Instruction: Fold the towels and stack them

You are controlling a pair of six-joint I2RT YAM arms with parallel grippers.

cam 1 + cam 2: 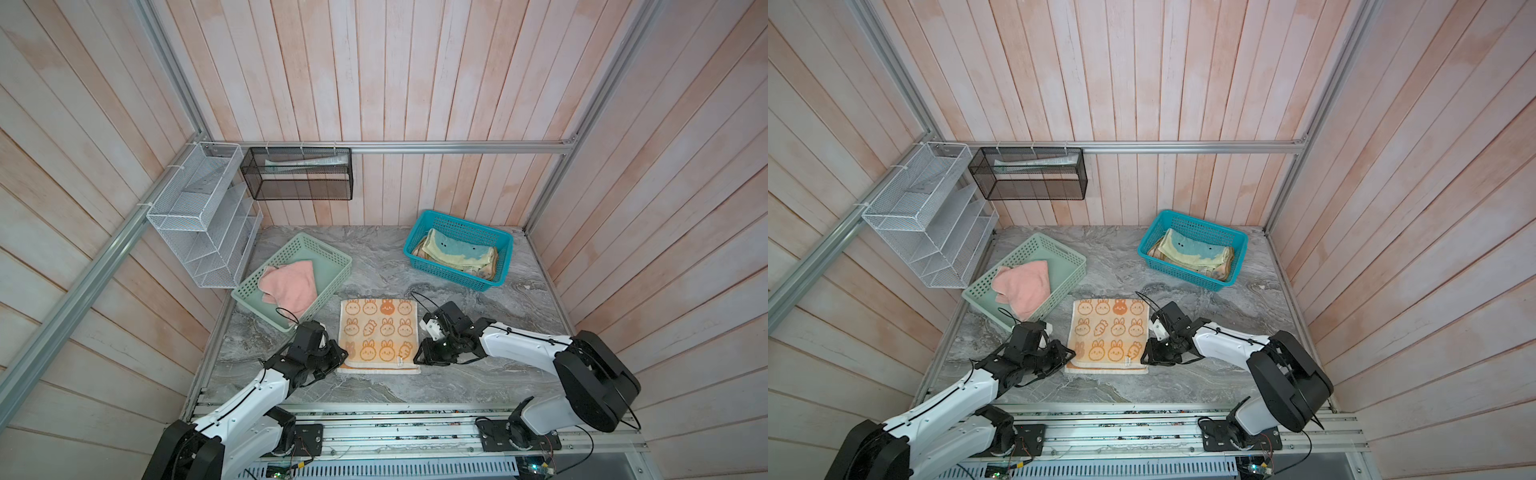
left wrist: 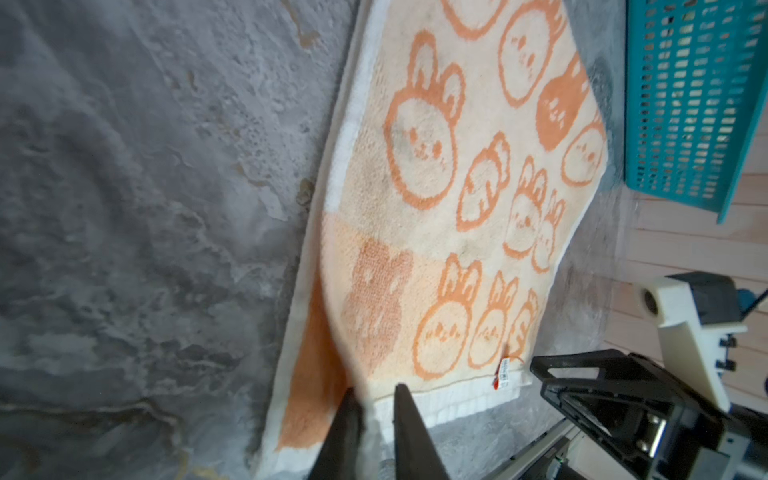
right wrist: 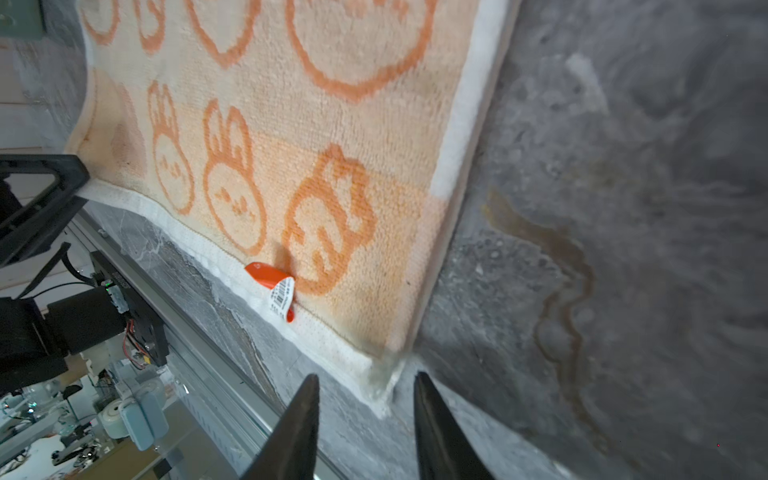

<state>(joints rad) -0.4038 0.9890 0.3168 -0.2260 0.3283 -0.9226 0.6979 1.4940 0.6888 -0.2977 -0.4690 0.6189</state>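
On the bench (image 1: 374, 266), the mint basket (image 1: 266, 264) by the left edge holds one crumpled pink towel (image 1: 291, 284), not yet folded. The teal basket (image 1: 453, 270) near the back right corner holds folded towels (image 1: 457, 251), a yellow-and-blue one on top. The bunny towel (image 1: 379, 332) lies flat near the middle of the front edge; a lower layer peeks out at its left side, so it looks folded once. The step in hand is taking its two front corners for another fold. The left gripper (image 2: 376, 390) has its jaws nearly together on the white hem, apparently pinching it. The right gripper (image 3: 368, 376) has its jaws spread, the corner just ahead of them. Next, I judge, the right must close on its corner, then both carry the front edge evenly back.
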